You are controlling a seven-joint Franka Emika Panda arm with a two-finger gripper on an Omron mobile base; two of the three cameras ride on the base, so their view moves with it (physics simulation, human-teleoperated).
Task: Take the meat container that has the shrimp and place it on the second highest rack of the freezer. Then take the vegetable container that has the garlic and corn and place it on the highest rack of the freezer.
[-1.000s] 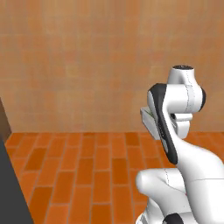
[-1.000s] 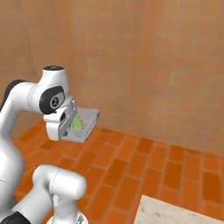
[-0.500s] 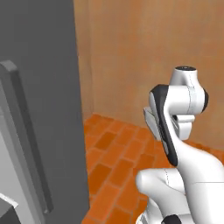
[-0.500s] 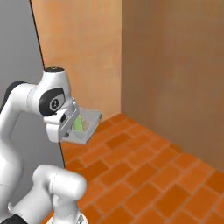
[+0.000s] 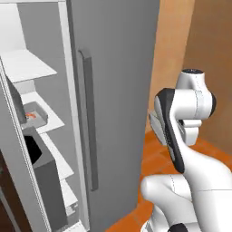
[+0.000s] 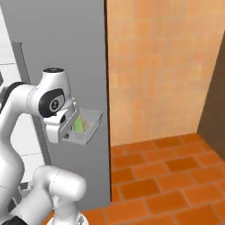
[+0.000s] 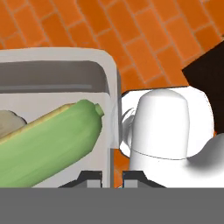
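Fingers (image 7: 112,175) astride vegetable container (image 7: 57,83) wall

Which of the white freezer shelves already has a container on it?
The second highest rack: a small grey container with something orange inside sits on it. The highest rack above and the lower shelves look bare.

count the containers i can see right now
2. One grey vegetable container is clamped in the hand, with corn inside it. The other container, holding something orange, sits on the second highest rack inside the freezer. Others may be hidden.
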